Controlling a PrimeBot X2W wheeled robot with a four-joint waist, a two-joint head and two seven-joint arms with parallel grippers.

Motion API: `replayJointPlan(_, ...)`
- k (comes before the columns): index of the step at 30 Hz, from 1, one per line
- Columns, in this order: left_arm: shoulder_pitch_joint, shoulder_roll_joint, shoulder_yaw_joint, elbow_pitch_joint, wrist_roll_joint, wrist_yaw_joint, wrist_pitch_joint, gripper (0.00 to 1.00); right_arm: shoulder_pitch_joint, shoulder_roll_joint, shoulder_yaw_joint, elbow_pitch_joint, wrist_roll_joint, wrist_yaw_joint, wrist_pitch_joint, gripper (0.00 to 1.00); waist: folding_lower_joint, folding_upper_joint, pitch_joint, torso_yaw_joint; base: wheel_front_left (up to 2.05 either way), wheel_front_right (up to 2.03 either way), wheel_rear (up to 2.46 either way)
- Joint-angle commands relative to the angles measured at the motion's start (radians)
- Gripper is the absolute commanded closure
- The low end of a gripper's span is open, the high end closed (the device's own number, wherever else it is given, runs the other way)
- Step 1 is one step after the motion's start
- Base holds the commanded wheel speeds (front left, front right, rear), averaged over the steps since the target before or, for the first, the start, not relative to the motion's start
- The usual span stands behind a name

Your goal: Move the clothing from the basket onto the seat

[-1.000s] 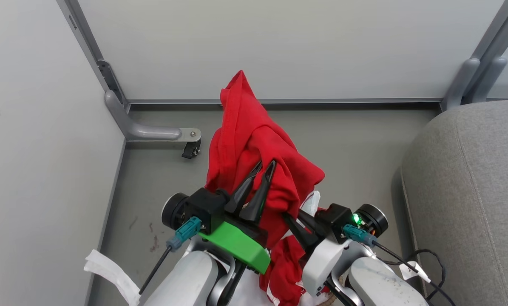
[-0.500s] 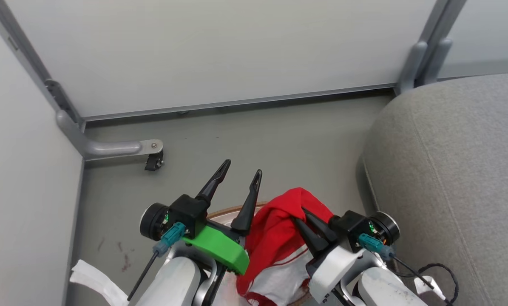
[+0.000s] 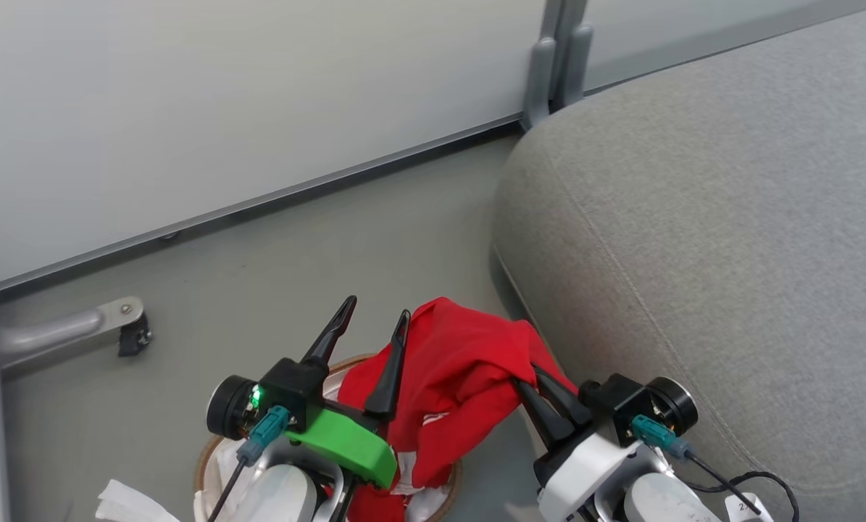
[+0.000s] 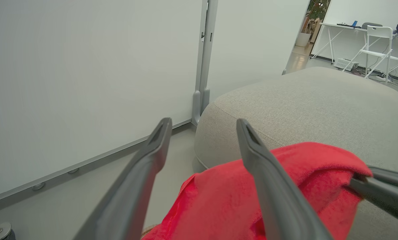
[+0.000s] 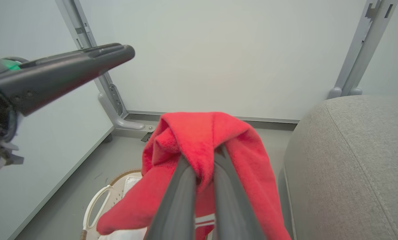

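Observation:
A bright-red piece of clothing [image 3: 461, 362] hangs from my right gripper [image 3: 528, 377], which is shut on a fold of it just left of the seat [image 3: 693, 217]. In the right wrist view the fabric [image 5: 199, 133] bunches over the closed fingers, with a white striped trim lower down. The cloth's lower end trails into the basket [image 3: 202, 460], whose white handle and brown rim [image 5: 100, 200] sit on the floor below. My left gripper [image 3: 377, 308] stands open beside the clothing, nothing between its fingers [image 4: 145, 173]. The grey seat [image 4: 302, 100] fills the right side.
White partition panels close off the back and left. A grey metal foot with a caster [image 3: 125, 326] juts over the floor at the left. A black cable [image 3: 759, 482] runs from my right gripper's camera along the arm. A white chair [image 4: 378, 50] stands in the far room.
My left gripper has opened and let go of the red clothing, which dropped and now hangs from the right gripper alone. The camera has swung right, bringing more of the seat into view.

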Motion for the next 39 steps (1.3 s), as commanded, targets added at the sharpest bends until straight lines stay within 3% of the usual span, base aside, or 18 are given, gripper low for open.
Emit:
replayJointPlan(1,0.019,0.005,0.008,-0.006,0.012,-0.003,0.0,0.0,0.011,-0.003,-0.004,-0.01,0.0,-0.001,-0.005,1.0,0.0,-0.0001,0.008,-0.139,0.0,0.0,0.0)
replayJointPlan(6,0.032,0.009,0.001,-0.01,0.01,-0.003,0.0,0.0,0.024,-0.002,-0.027,-0.029,0.001,-0.001,-0.005,1.0,0.0,-0.0001,0.013,-0.206,0.0,0.0,0.0)
replayJointPlan(12,0.01,0.017,-0.036,-0.005,-0.003,-0.004,0.0,0.0,0.032,-0.002,-0.073,-0.071,-0.021,-0.001,-0.005,1.0,0.0,-0.0001,0.045,-0.227,0.0,0.0,0.0)
replayJointPlan(18,-0.018,0.044,-0.073,-0.008,-0.005,-0.004,0.0,0.0,-0.071,-0.009,-0.142,-0.115,-0.106,-0.001,-0.005,1.0,0.0,-0.0001,0.099,-0.236,0.0,0.0,0.0)
replayJointPlan(24,-0.038,0.07,-0.083,-0.039,0.001,-0.004,0.0,0.0,-0.277,-0.127,-0.168,-0.132,-0.15,-0.001,-0.005,1.0,0.0,-0.0001,0.171,-0.231,0.0,0.0,0.0)
replayJointPlan(31,-0.088,0.116,-0.118,-0.065,-0.011,-0.004,0.0,0.0,-0.525,-0.274,-0.269,-0.098,-0.19,-0.001,-0.005,1.0,0.0,-0.0001,0.278,-0.168,0.0,0.0,0.0)
replayJointPlan(39,-0.151,0.159,-0.161,-0.077,-0.031,-0.004,0.0,0.0,-0.657,-0.315,-0.447,0.091,-0.224,-0.001,-0.004,1.0,0.0,-0.0001,0.379,-0.107,0.0,0.0,0.0)
